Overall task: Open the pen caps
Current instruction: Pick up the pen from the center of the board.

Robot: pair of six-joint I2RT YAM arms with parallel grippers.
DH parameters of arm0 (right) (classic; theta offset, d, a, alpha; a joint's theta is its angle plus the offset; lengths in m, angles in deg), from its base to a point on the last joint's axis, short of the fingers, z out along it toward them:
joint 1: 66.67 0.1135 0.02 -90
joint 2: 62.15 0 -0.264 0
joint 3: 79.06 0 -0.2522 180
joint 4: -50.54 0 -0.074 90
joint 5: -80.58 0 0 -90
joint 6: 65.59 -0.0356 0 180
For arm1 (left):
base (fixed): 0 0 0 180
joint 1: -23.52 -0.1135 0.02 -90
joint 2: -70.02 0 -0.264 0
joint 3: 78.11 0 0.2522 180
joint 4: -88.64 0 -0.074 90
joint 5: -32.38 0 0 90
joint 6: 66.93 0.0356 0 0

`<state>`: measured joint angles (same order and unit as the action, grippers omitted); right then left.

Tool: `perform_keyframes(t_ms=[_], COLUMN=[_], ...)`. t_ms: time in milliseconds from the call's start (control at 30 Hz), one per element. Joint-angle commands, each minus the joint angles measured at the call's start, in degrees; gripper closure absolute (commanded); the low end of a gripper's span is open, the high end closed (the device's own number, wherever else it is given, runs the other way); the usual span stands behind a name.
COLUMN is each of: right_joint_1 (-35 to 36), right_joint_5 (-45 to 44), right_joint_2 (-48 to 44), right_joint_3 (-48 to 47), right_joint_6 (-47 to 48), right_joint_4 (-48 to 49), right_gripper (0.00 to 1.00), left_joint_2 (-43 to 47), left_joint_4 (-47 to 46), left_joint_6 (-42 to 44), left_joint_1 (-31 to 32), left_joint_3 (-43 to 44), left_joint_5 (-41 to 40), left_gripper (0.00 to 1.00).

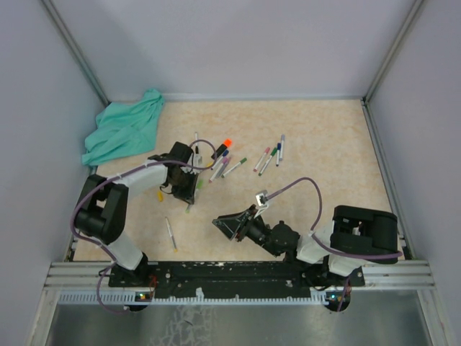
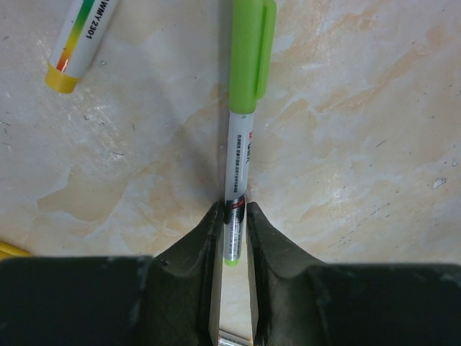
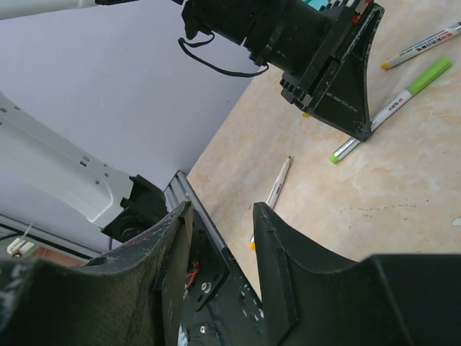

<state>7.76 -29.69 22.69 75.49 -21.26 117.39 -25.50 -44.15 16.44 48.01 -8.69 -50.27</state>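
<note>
A thin white pen (image 2: 238,155) with a light green cap (image 2: 248,54) lies flat on the table. My left gripper (image 2: 233,209) stands tip-down over its bare end. Its jaws straddle the barrel narrowly, the right finger against it and a thin dark gap on the left. The top view shows that gripper (image 1: 186,193) with the green cap (image 1: 199,184) sticking out beyond it. The right wrist view shows the same cap (image 3: 431,73). My right gripper (image 3: 221,209) hovers open and empty near the table's front, seen from above (image 1: 225,229). More capped pens (image 1: 270,155) and an orange cap (image 1: 227,143) lie further back.
A teal cloth (image 1: 122,130) is bunched at the back left. A lone pen (image 1: 170,234) with a yellow end lies near the front rail (image 1: 238,272). Another pen with a yellow end (image 2: 61,79) lies just left of the green one. Grey walls enclose the table.
</note>
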Motion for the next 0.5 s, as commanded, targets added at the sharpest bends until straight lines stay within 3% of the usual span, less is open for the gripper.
perform_keyframes(t_ms=[0,167,267,400,467], right_joint_1=[-0.4,-0.4,-0.4,-0.4,-0.4], right_joint_5=[-1.7,-1.7,-1.7,-1.6,-1.6], right_joint_2=[0.3,0.3,0.3,0.4,0.3], right_joint_3=[-0.5,-0.4,-0.3,-0.4,-0.4], right_joint_6=[0.7,0.7,0.7,0.7,0.7], right_joint_4=[4.6,5.0,5.1,5.2,5.1], right_gripper=[0.6,0.6,0.6,0.6,0.6], left_joint_2=[-3.5,-4.3,-4.5,-4.1,-2.8], left_joint_4=[2.6,3.5,4.1,4.1,4.0], left_joint_6=[-0.6,-1.5,-2.1,-1.9,-1.7], left_joint_1=[0.9,2.3,2.8,2.8,2.8], left_joint_3=[-1.1,-0.7,-0.4,-0.3,-0.4], left_joint_5=[-1.3,-3.7,-5.1,-4.8,-5.0], left_gripper=[0.76,0.77,0.83,1.0,1.0])
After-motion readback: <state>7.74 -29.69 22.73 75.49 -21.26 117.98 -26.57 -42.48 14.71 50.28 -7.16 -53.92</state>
